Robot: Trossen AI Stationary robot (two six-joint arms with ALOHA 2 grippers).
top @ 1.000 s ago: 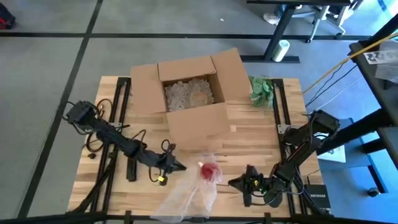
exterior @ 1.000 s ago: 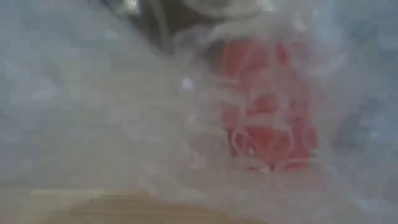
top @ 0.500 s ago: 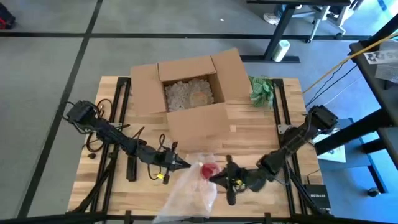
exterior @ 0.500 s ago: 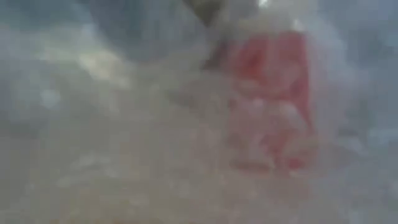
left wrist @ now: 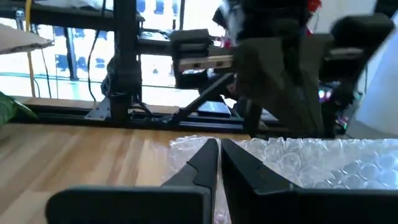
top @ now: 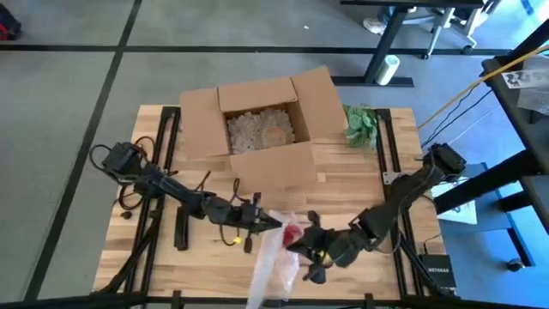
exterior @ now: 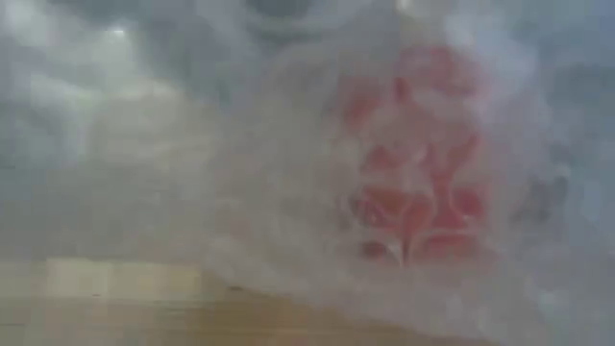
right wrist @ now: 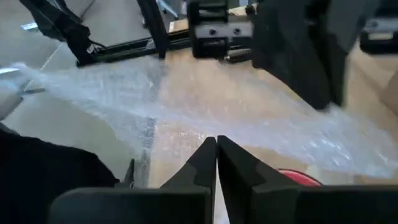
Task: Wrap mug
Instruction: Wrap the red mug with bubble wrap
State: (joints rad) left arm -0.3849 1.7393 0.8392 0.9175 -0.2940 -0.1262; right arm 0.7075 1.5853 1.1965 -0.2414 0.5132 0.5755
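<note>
A red mug stands near the table's front middle, under a sheet of clear bubble wrap that trails to the near edge. In the low view the mug shows only blurred through the wrap. My left gripper is just left of the mug, shut on the wrap. My right gripper is shut, close at the mug's near right side, its fingers over the wrap with the mug's rim beside them. My left gripper pinches the bubble wrap's edge between its two shut fingers, coming nearly level from the table's left. The wrap spreads out beyond the fingertips toward the mug. My right gripper's shut fingers lie over the wrap beside the mug; whether they touch it I cannot tell.
An open cardboard box with pale filling stands at the table's far middle, its flaps spread. A green bunch lies at the far right. Black rails and cables run along both sides of the table.
My right gripper has gone toward the table's left, up to the mug. My left gripper has moved right toward the mug, drawing the wrap with it: the sheet's near left part, spread wide before, is now gathered into a narrow strip below the mug.
</note>
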